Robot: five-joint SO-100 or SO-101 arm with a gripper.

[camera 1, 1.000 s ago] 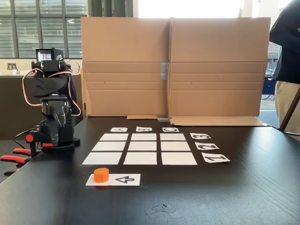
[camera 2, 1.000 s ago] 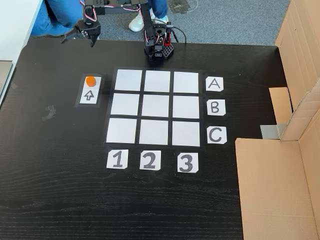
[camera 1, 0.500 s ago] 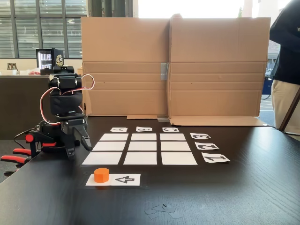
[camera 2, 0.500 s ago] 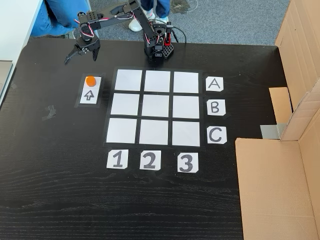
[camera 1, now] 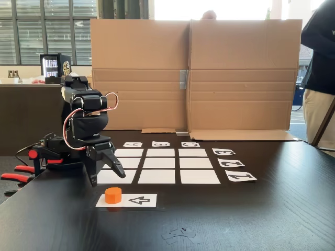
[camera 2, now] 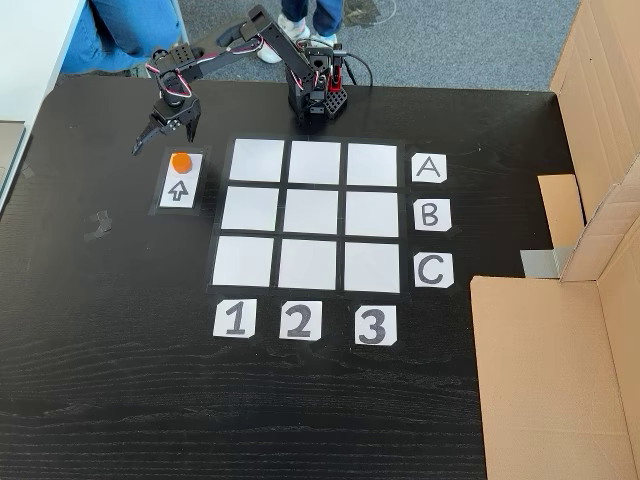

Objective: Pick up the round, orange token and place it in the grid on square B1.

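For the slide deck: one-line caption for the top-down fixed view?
Open gripper hovers just behind the orange token on its arrow strip, beside the empty 3x3 grid.

One fixed view sits low at the table edge, facing the cardboard wall; another looks steeply down, perhaps from above it. Both share the grid.

Strong daylight from windows behind, blown out white above the cardboard screen. Soft sheen across the black table. Even, shadow-light illumination from above in the other fixed view. Sharp focus throughout, no noticeable edge distortion
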